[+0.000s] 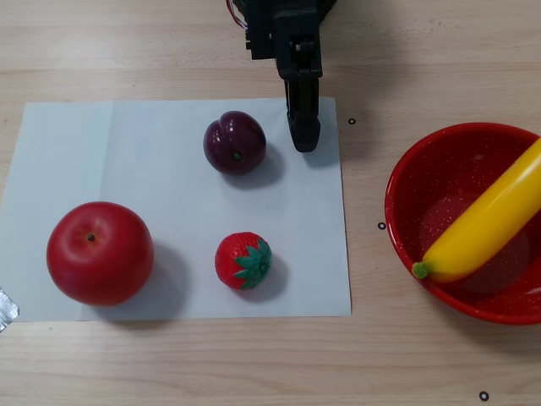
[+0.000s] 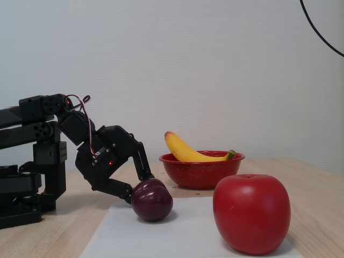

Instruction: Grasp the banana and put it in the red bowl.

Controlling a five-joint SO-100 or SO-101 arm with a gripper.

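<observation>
We see the banana [image 1: 489, 220] already lying in the red bowl [image 1: 414, 182], its ends resting over the rim, so we judge the placing done and only a pull-back to rest left for the arm. Our gripper [image 1: 305, 139] holds nothing beside the plum [image 1: 234, 142], fingers looking narrow. We count one banana, bowl, plum, apple [image 1: 99, 252] and strawberry [image 1: 243, 260].
</observation>
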